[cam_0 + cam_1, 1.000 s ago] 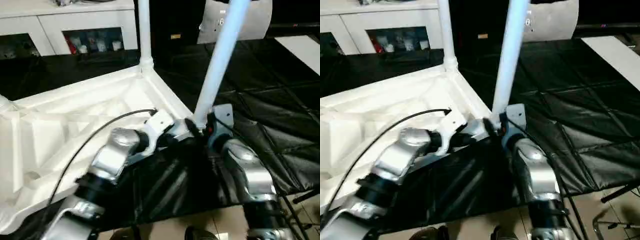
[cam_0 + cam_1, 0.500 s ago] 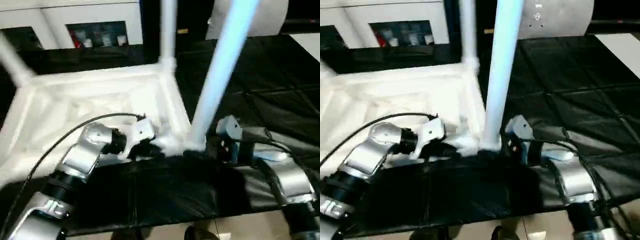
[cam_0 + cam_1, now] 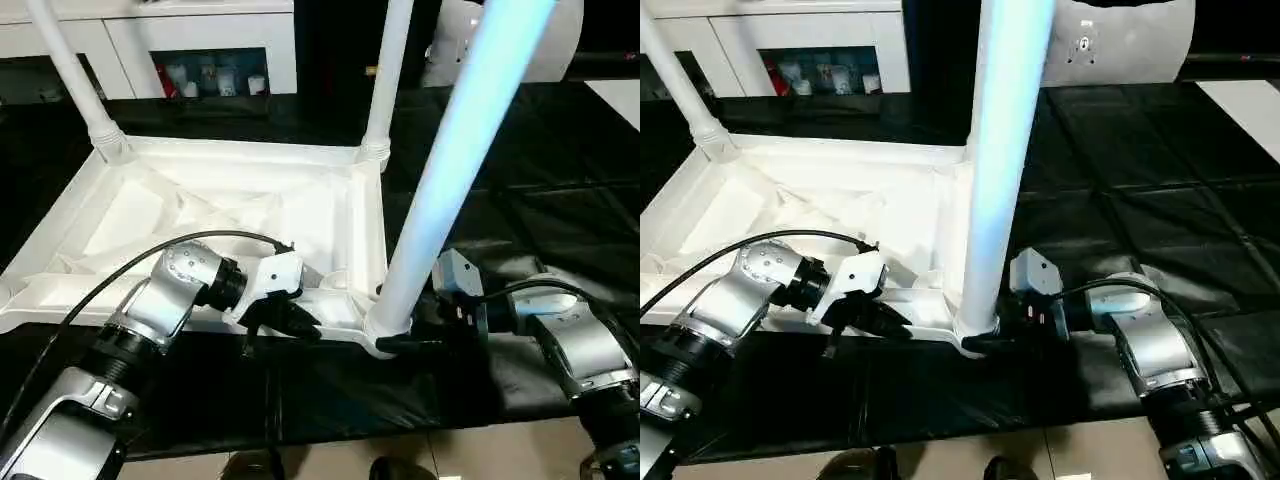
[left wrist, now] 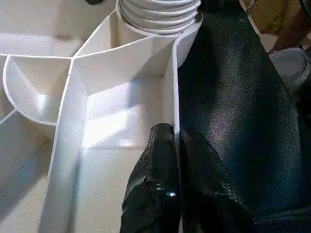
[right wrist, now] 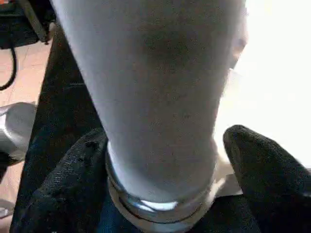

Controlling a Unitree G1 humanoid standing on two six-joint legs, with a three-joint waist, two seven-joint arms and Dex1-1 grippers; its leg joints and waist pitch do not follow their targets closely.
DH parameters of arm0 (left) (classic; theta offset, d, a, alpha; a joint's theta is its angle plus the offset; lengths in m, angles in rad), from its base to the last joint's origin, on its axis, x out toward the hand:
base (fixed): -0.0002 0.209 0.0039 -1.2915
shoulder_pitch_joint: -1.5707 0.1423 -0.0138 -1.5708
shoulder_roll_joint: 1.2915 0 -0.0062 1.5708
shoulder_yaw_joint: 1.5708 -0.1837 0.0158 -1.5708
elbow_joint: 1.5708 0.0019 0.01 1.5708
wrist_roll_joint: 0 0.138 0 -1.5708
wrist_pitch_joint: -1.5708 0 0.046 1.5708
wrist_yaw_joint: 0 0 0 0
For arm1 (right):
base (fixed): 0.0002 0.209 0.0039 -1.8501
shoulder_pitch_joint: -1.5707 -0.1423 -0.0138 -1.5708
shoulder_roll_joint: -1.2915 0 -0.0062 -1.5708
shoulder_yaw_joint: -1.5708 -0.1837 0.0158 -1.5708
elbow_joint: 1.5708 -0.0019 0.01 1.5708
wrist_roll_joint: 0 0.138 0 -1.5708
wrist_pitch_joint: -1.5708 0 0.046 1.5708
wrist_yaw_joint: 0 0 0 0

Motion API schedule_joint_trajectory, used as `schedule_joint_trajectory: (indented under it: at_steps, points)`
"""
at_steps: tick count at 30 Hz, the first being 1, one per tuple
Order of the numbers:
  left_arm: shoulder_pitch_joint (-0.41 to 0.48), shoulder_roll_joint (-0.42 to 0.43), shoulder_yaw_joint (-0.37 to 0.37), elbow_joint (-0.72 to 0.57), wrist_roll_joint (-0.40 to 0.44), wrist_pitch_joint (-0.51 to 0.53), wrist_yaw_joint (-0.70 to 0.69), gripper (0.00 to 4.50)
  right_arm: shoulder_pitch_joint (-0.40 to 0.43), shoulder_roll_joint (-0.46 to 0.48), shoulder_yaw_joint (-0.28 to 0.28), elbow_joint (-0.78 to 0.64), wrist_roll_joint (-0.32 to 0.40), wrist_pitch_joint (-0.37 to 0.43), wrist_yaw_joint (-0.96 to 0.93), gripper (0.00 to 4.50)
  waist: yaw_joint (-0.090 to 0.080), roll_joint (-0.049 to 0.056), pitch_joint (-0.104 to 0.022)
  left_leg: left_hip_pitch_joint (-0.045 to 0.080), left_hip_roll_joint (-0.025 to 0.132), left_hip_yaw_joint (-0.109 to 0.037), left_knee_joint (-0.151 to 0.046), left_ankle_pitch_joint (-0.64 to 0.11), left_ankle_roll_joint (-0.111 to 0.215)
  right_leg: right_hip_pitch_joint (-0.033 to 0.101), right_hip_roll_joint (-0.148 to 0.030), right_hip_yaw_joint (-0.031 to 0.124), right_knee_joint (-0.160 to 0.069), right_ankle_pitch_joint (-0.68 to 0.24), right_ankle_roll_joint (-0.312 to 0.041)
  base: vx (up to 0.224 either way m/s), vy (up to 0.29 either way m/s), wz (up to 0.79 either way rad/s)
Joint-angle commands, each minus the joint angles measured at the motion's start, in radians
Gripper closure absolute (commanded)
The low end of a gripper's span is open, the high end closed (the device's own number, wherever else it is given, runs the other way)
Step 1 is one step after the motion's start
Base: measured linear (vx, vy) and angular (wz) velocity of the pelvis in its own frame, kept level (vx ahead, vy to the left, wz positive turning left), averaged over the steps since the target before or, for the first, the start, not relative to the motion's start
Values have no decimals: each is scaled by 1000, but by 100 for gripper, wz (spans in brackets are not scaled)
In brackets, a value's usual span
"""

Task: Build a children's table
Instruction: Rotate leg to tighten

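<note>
Tabletop [image 3: 220, 210] rim is seen pinched by the left gripper [image 4: 176, 145] in its wrist view; the upright leg [image 5: 155, 97] is straddled by the spread right gripper [image 5: 165, 194]

A lab or workshop — white cabinets [image 3: 150, 40], black padded mat [image 3: 520, 230], loose cables [image 3: 120, 275].

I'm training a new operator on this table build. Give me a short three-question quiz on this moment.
1. How many white cylindrical tube legs stand in the white plastic ribbed tabletop?
2. True or false: the left gripper pinches the tabletop's near rim.
3. The right gripper has its fingers around: A) the nearest leg's base, B) a cabinet door.

Key: 1. Three visible. 2. True. 3. A.
</note>
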State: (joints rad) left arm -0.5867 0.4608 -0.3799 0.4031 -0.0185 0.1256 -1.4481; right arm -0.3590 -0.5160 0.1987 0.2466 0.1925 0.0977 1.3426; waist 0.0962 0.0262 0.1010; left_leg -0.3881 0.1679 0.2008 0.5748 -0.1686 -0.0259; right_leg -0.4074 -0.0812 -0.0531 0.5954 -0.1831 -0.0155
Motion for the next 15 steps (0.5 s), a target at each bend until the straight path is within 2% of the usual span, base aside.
schedule_joint_trajectory:
  at_steps: [1, 5, 6, 9, 14, 15]
  points:
    - [-8, -5, -41, 0, -3, -22, -56, 450, -20, -6, 5, 3, 11, -12, 13, 93, -1, -11, -70, 22, 69, -27, -61, -165, 101, 45, -74, 46, -59, -143, -272, 0, 0, 0]
    - [-8, -4, -43, 5, -6, -28, -63, 450, -20, -4, 7, 8, 15, -16, 25, 126, 3, -11, -69, 23, 71, -27, -62, -179, 99, 45, -76, 45, -62, -177, -268, 0, 0, 0]
    - [-7, -3, -43, 8, -6, -32, -68, 450, -20, -2, 8, 8, 19, -18, 33, 144, 4, -9, -69, 23, 72, -28, -62, -177, 97, 45, -76, 45, -62, -179, -267, 0, 0, 0]
    - [-7, -3, -44, 11, -7, -35, -71, 450, -19, -2, 11, 6, 25, -17, 43, 163, 4, -11, -70, 23, 71, -28, -61, -172, 98, 45, -75, 45, -60, -168, -267, 0, 0, 0]
    - [-5, -12, -36, 19, -9, -19, -42, 450, 7, -4, 19, -26, 42, 14, 48, 174, 4, -10, -69, 23, 70, -28, -61, -168, 101, 45, -74, 45, -60, -162, -270, 0, 0, 0]
    - [-3, -22, -27, 16, -9, -5, -14, 450, 20, 0, 21, -41, 45, 32, 39, 175, 6, -6, -68, 24, 71, -28, -61, -175, 99, 45, -75, 45, -61, -170, -270, 0, 0, 0]
